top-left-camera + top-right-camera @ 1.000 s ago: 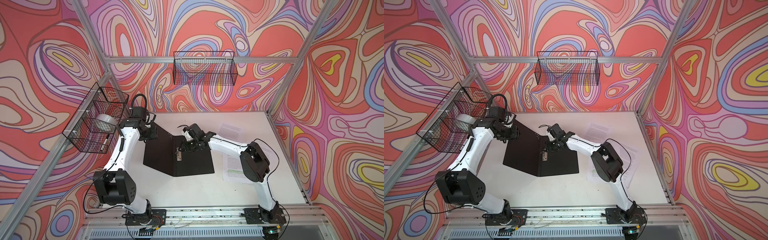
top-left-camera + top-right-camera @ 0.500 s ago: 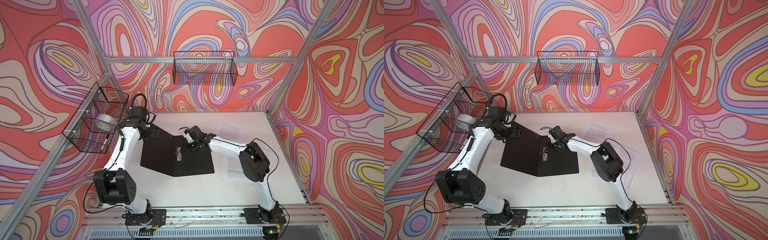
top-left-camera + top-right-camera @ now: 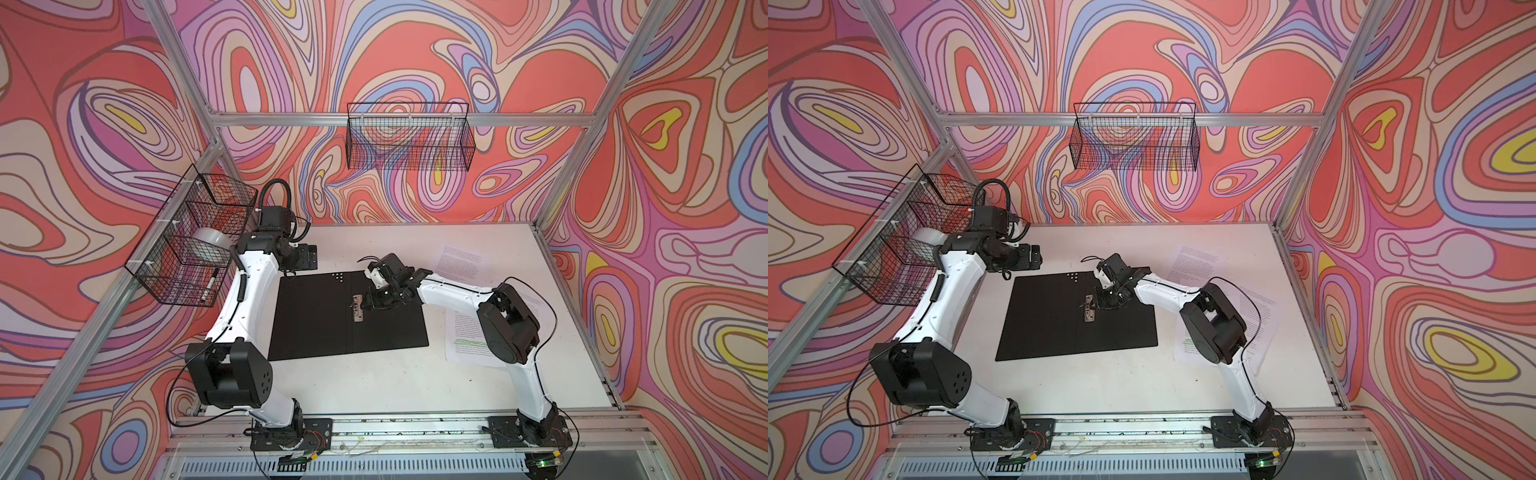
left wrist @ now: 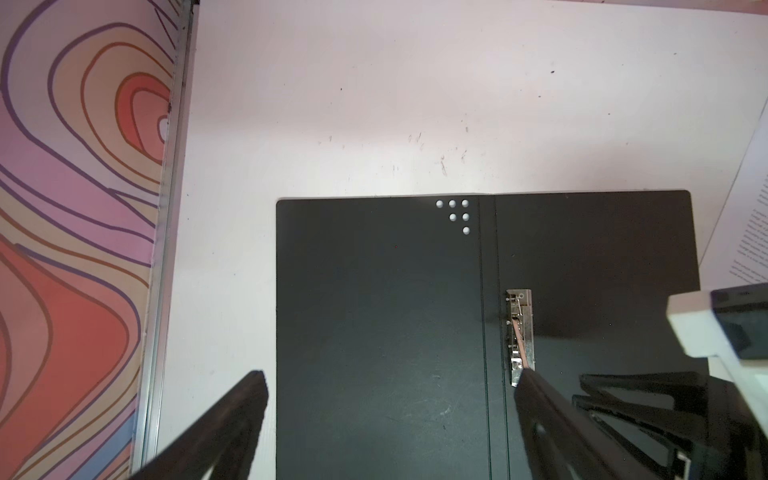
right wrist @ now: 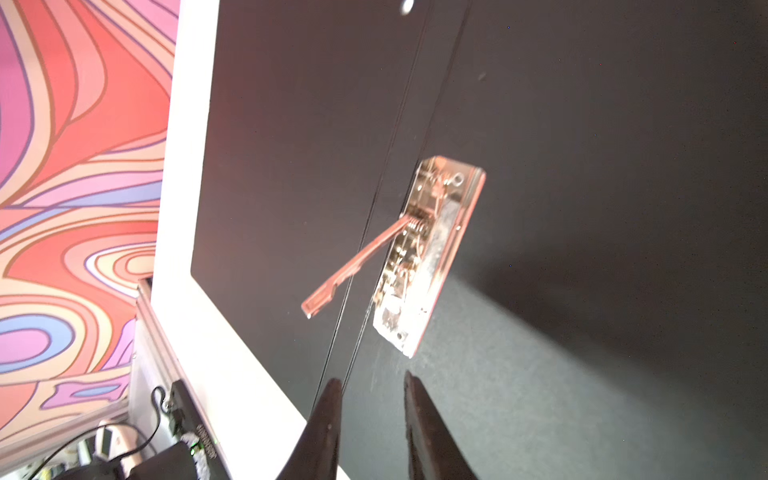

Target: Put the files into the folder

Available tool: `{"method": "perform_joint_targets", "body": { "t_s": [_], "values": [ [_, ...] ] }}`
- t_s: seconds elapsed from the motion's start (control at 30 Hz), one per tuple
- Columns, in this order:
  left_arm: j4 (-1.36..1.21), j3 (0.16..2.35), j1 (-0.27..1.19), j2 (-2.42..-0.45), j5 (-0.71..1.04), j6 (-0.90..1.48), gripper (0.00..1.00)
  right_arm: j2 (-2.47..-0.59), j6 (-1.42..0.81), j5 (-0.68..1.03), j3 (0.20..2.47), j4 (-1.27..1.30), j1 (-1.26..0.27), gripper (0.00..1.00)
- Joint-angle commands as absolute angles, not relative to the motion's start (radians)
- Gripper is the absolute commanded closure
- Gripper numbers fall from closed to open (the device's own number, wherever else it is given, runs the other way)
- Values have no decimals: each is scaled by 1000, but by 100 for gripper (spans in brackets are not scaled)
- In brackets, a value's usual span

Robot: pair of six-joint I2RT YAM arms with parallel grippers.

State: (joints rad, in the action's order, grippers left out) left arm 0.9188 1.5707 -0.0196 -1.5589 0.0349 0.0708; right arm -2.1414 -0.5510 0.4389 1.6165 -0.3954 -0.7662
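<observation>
Black plastic faced up: the folder point(image 3: 332, 316) lay open and flat on the tabletop point(image 3: 374, 386), its metal clip point(image 5: 428, 257) beside the spine with the lever point(image 5: 353, 270) raised. The files point(image 3: 461, 264) lay loose on the tabletop to the folder's right, none yet under the clip; one sheet point(image 3: 467, 343) with green lines sat partly beneath the right arm. The right tool point(image 5: 372, 380) hovered just short of the clip, jaws narrowly parted and empty. The left tool point(image 4: 390, 374) hung spread wide near the folder's far left corner, holding nothing. The sheets looked light, limp and apt to slide. A pinch at a free corner seemed best, with a slow lift so that nothing creased.
</observation>
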Motion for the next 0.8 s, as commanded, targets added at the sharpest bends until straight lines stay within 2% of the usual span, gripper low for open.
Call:
{"method": "perform_joint_targets", "body": {
  "t_s": [0.0,0.23,0.77],
  "values": [
    [914,1569,-20,-1539,113,64,8,-2139,-544,514,1612,-382,-770,73],
    [874,1487,0,-1531,190,63,10,-2242,-525,609,1718,-433,-789,73],
    [823,1404,1,-1510,215,44,10,-2393,-488,637,1926,-510,-790,73]
  ]
}}
